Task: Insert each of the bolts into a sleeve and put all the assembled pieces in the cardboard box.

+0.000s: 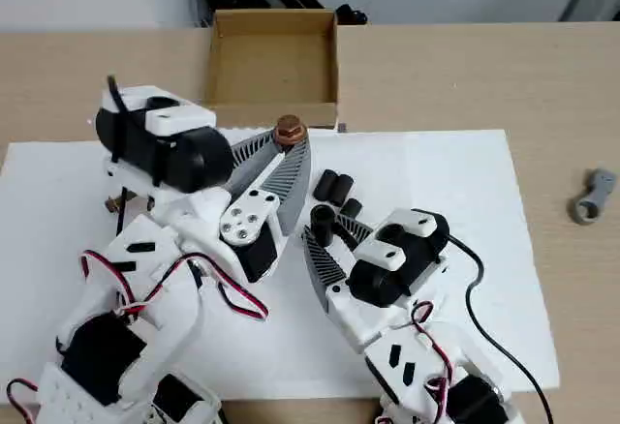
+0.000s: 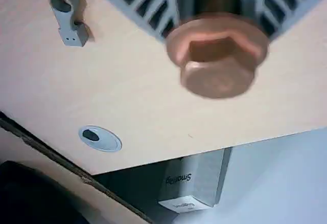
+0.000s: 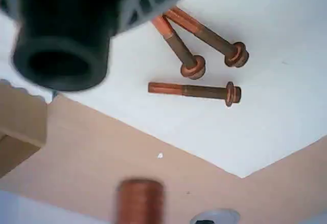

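The one piece of writing is a short line of print and a small label on a grey block (image 2: 196,180) seen past the table's edge in the left wrist view. The left gripper (image 1: 289,145) is clamped on a bolt (image 1: 290,132), its ribbed fingers (image 2: 148,4) pressing the shank on both sides while the flanged hex head sticks out beyond the tips. This bolt hangs over the far edge of the white sheet (image 1: 465,172), just beside the near wall of the cardboard box (image 1: 274,61), which stands on the table (image 1: 484,66) against that edge. The right gripper (image 1: 326,230) grips a sleeve (image 1: 322,219) near the middle of the sheet, and the right wrist view shows the open bore facing outward. Three spare sleeves (image 1: 334,187) lie just beyond it, between the two grippers. Three loose bolts (image 3: 194,90) lie on the sheet near one of its corners, two of them touching at the shanks. A grey tool (image 1: 593,196) rests on the bare table off the sheet's right edge, and a round grommet (image 2: 99,138) sits in the tabletop.
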{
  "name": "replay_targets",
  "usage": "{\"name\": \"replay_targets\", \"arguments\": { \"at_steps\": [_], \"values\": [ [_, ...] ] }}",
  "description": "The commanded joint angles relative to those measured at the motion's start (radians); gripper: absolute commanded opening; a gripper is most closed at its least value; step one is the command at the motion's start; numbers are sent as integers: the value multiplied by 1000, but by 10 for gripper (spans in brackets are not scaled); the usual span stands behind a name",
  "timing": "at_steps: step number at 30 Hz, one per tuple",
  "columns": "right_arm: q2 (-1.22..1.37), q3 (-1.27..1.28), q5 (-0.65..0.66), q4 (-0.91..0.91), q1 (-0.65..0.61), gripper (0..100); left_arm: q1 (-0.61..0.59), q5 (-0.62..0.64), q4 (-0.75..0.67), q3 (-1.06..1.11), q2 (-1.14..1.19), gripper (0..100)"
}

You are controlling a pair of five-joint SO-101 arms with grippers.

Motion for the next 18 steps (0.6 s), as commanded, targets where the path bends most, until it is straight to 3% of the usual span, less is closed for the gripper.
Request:
{"name": "replay_targets", "arguments": {
  "at_steps": [1, 9, 18],
  "values": [
    [-2, -5, -6, -25, -12, 4, 6, 9, -18, -27, 5, 5],
    [-2, -5, -8, -25, -12, 4, 83, 8, -29, 21, 6, 5],
    [-4, -5, -8, -25, -12, 4, 84, -5, -100, 94, 5, 5]
  ]
}}
